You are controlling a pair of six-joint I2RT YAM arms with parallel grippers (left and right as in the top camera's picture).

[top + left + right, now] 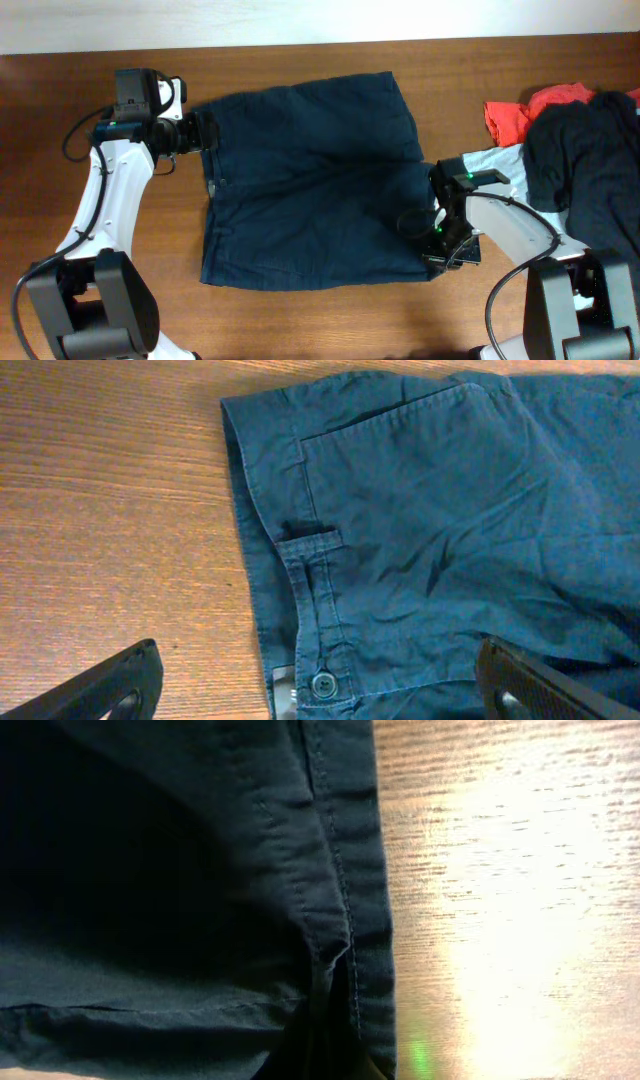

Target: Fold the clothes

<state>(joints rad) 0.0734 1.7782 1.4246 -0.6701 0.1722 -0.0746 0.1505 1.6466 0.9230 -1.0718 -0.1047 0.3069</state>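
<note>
Leftmost, the left claw (208, 131) hangs wide open and empty over the waistband (262, 490) of the dark navy blue woven shorts (310, 180), which lie spread flat on the brown wooden counter (300, 320). The right claw (442, 260) is closed tight, apparently pinching the hem corner (335, 970). So thin a bite could slip on lifting, or drag the cloth askew. No container shows.

Overhead: fixed, high, facing straight down; part of the wooden table (300, 60) in frame, navy shorts (310, 180) at centre.
Left wrist: low, oblique, close on the waistband button (322, 684).
Right wrist: nearest view, hem (345, 870) at left, bare wood at right.
Shared by all three: the shorts.
</note>
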